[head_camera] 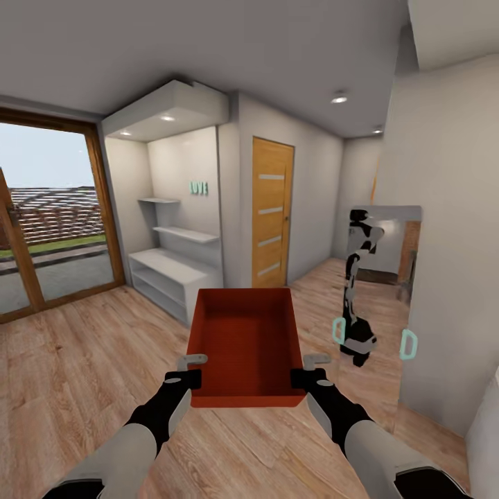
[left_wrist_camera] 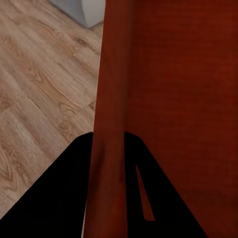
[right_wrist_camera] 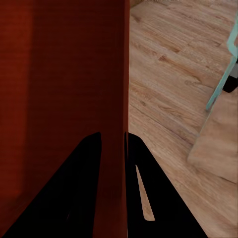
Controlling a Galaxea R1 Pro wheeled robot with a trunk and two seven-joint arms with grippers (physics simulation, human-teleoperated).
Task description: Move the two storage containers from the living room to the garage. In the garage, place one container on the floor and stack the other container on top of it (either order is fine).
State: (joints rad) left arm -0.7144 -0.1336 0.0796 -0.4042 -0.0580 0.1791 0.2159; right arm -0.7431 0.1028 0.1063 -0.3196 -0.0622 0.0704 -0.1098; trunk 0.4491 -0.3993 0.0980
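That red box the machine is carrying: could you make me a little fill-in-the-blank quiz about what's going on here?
1. The storage container is held by ____ grippers, the left gripper and the right gripper.
2. Inside, the container is ____.
3. The floor under the robot is made of ____ planks.
4. The door ahead is ____.

Missing words: both; empty; wood; closed

Black fingers point(right_wrist_camera: 79, 188) astride red-orange container wall point(right_wrist_camera: 111, 99), above wood-plank floor point(right_wrist_camera: 168, 99).

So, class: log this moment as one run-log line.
place: wood-floor room | left gripper: shut on bin left wall | right gripper: shut on right wall | bin: lifted, empty
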